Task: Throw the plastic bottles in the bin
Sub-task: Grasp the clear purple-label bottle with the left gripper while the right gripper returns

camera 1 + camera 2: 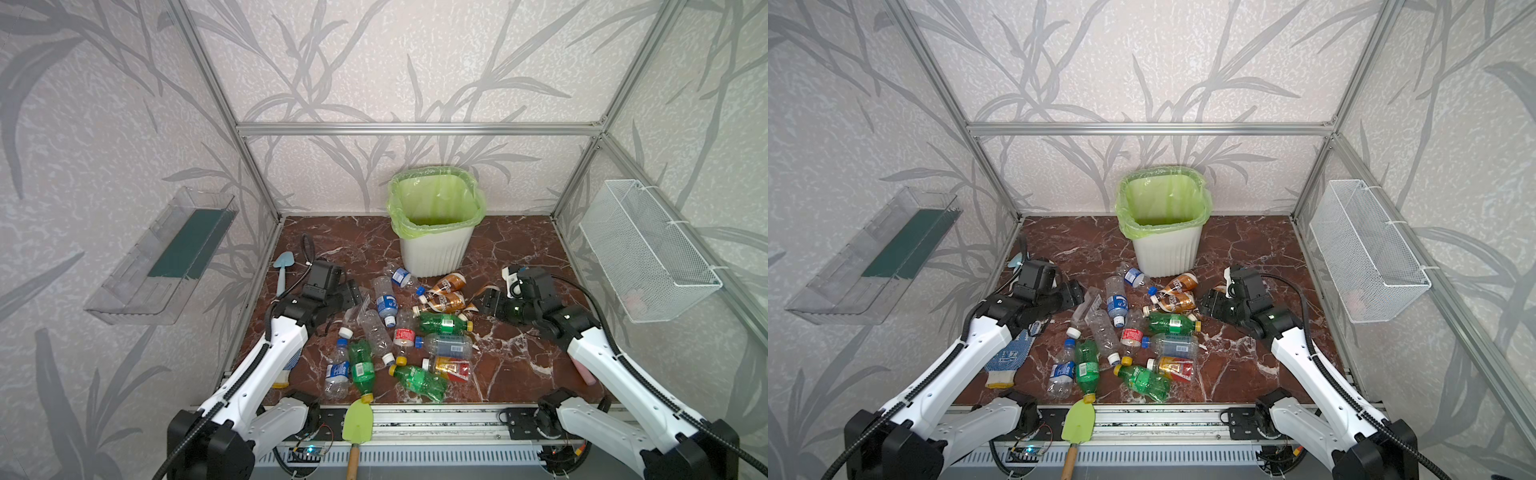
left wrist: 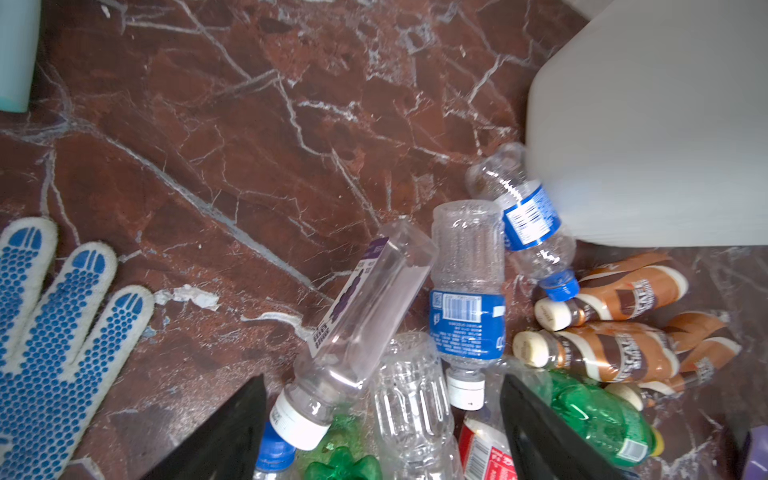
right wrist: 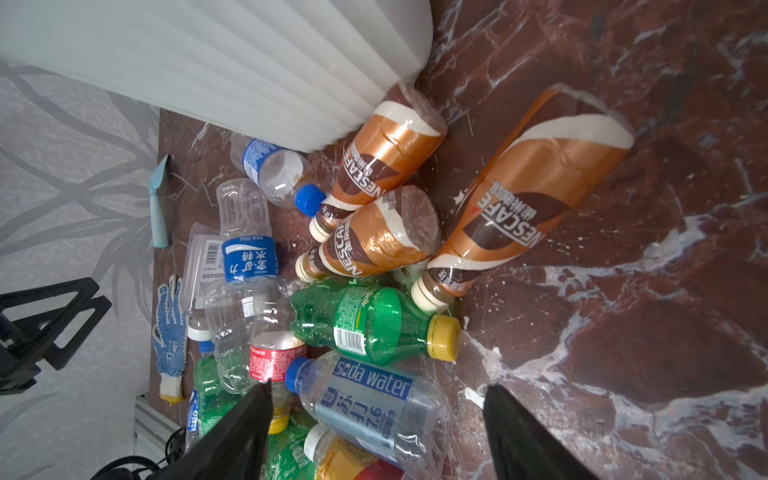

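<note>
Several plastic bottles [image 1: 399, 332] lie in a heap on the red marble floor in both top views: clear ones with blue or red labels, green ones, and brown-and-white ones [image 1: 446, 301] nearest the bin. Behind the heap stands the white ribbed bin [image 1: 436, 253] with its green liner. My left gripper [image 1: 353, 291] hovers open at the heap's left edge, above a clear white-capped bottle [image 2: 357, 316]. My right gripper [image 1: 485, 301] hangs open at the heap's right edge, beside the brown bottles. In the right wrist view a soda water bottle [image 3: 374, 399] shows between its fingers [image 3: 253, 415], untouched.
A blue spade [image 1: 284, 266] lies at the left wall and a green spade [image 1: 357, 419] at the front edge. A blue-dotted glove [image 1: 1011, 353] lies under my left arm. The walls carry a wire basket [image 1: 648, 253] and a clear tray [image 1: 162, 257].
</note>
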Controlling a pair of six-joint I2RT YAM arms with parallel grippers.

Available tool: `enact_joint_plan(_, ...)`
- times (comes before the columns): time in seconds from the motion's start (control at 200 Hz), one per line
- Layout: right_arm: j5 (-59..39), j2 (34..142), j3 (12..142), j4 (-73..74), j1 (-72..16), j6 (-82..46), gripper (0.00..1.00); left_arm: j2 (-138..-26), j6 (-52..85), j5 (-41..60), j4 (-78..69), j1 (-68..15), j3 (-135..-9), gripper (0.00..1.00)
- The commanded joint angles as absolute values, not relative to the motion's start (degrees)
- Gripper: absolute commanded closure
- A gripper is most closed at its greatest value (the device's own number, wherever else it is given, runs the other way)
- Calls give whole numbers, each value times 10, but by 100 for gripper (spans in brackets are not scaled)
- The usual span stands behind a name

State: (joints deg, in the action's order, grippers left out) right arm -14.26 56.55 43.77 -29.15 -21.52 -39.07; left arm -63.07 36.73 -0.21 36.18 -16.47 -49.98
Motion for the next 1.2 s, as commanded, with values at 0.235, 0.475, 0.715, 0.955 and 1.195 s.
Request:
enact_joint_plan(0.235,-144,553,415,-281,-218,-390,19,-766,314,2,455,-160,-581,13)
enact_joint_plan(0.475,-145,554,405,-273,-218,-390,20,-836,317,-7,468,-162,-615,15)
enact_joint_plan(0.715,-145,556,398,-267,-217,-390,20,-873,315,-2,475,-163,-629,17)
enact_joint_plan(0.955,-148,562,395,-261,-218,-389,20,-889,314,11,467,-164,-630,19)
enact_joint_plan(1.195,-149,566,392,-255,-217,-388,20,-905,315,23,461,-169,-635,21)
